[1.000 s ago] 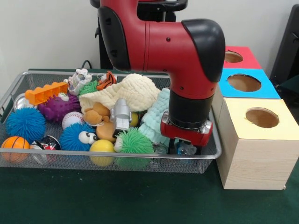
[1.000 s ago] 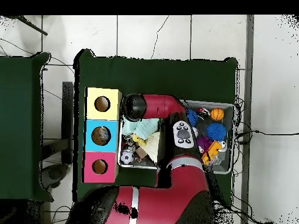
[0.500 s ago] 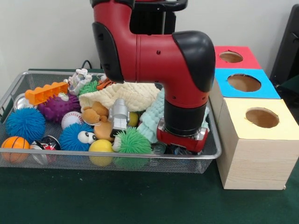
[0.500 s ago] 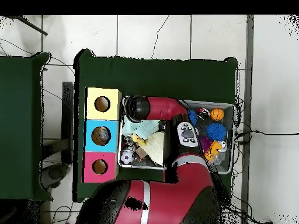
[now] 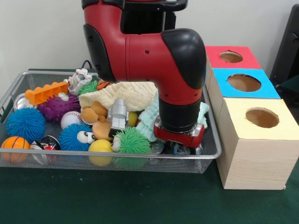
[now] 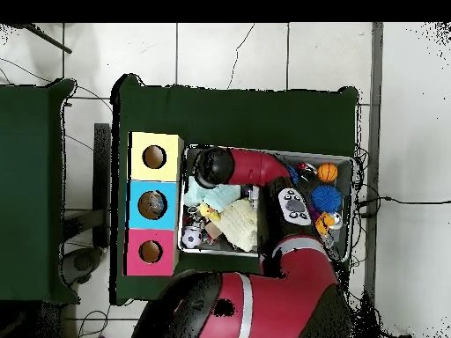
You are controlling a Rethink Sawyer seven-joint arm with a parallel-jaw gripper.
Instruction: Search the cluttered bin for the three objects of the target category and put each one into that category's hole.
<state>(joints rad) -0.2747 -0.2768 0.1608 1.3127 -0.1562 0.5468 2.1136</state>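
Shifted leftward along the wire bin since a second ago, with the red and black arm now lower over the bin's right end near the boxes. Tool sunk among the clutter at the bin's front right corner, wide open but partly hidden behind the mesh and the wrist, so cannot tell whether holding anything. Mint green cloth touching the wrist's left side, cream cloth draped behind it. Green spiky ball, yellow ball, blue fuzzy ball and basketball along the bin's front. Yellow box, blue box and red box just beside the bin, each hole empty-looking from the front.
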